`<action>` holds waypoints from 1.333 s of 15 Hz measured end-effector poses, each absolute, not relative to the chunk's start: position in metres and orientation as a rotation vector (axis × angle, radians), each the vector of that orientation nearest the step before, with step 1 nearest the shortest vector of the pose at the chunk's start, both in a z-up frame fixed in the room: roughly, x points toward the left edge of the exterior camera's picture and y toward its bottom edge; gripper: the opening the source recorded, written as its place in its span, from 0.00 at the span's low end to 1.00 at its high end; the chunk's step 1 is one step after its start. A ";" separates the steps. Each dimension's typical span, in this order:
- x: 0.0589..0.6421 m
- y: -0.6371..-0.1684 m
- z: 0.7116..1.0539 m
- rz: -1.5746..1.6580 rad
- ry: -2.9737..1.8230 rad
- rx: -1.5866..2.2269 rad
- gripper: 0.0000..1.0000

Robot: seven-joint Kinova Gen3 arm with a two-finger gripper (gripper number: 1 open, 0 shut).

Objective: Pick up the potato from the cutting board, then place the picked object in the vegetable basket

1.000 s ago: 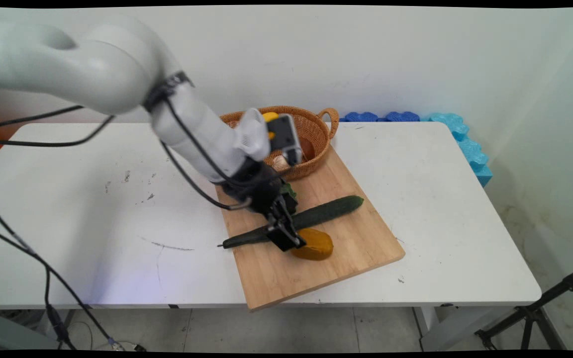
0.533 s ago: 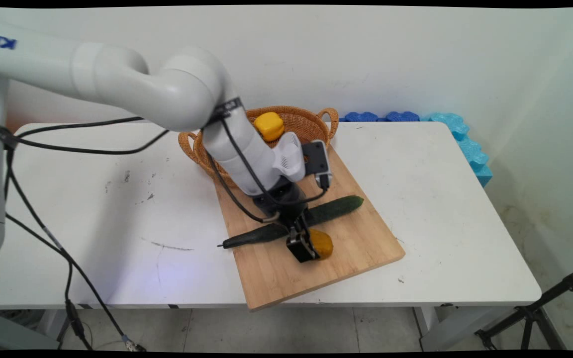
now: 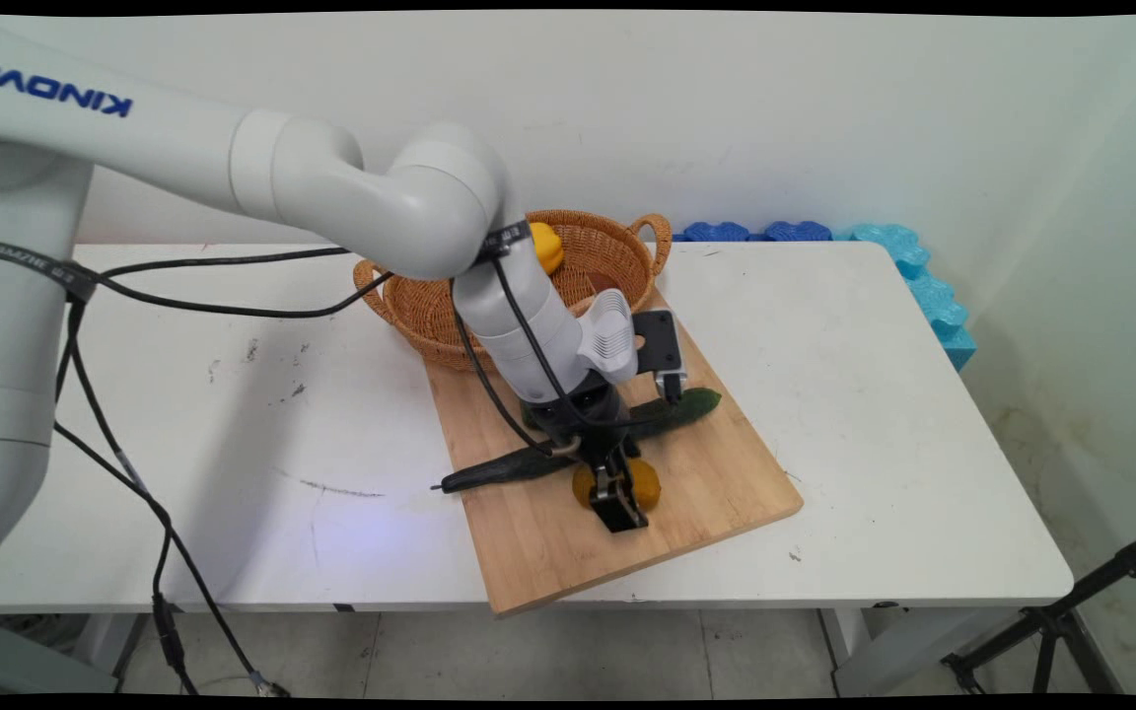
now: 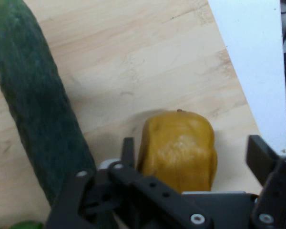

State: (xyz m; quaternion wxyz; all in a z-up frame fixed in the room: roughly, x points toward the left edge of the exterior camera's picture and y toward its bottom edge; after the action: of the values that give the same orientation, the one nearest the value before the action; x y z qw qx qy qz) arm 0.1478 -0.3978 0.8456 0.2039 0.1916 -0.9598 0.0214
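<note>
over the wooden cutting board [image 3: 538, 552], near the middle of its width and toward its near edge, the gripper [image 3: 617, 503] points down at an orange-yellow fruit [image 3: 643, 481]. the jaws are open wide. in the hand view the gripper [image 4: 195, 164] straddles the fruit [image 4: 178, 150]: one finger [image 4: 128, 151] stands just beside the fruit's left flank, apparently at contact, and the other finger [image 4: 260, 160] stands apart from its right flank, with bare board between them. nothing is clamped; the fruit rests on the board.

a dark green cucumber [image 3: 499, 471] lies diagonally across the board just behind the fruit, its thin stem end overhanging the board's left edge and its blunt end toward the board's right side. in the hand view the cucumber [image 4: 35, 105] runs along the left of the fruit, near it but not touching.

the board lies slightly rotated on the white tabletop [image 3: 183, 434], with its near corner at the tabletop's near edge. a wicker basket [image 3: 617, 251] sits at the board's far end, toward the tabletop's far edge, and holds a yellow object [image 3: 546, 247]. blue foam pieces [image 3: 884, 247] lie along the tabletop's far right corner.
</note>
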 end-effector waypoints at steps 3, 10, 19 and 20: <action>0.144 -0.401 0.842 0.059 -2.689 0.520 0.00; 0.139 -0.398 0.851 0.048 -2.679 0.525 0.00; 0.158 -0.405 0.954 0.063 -2.514 0.846 0.00; 0.166 -0.410 0.966 0.078 -2.495 0.890 0.00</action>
State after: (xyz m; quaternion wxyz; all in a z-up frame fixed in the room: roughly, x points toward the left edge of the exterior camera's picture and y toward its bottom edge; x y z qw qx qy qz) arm 0.1659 -0.4100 0.9655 0.2434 0.3258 -0.9131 0.0285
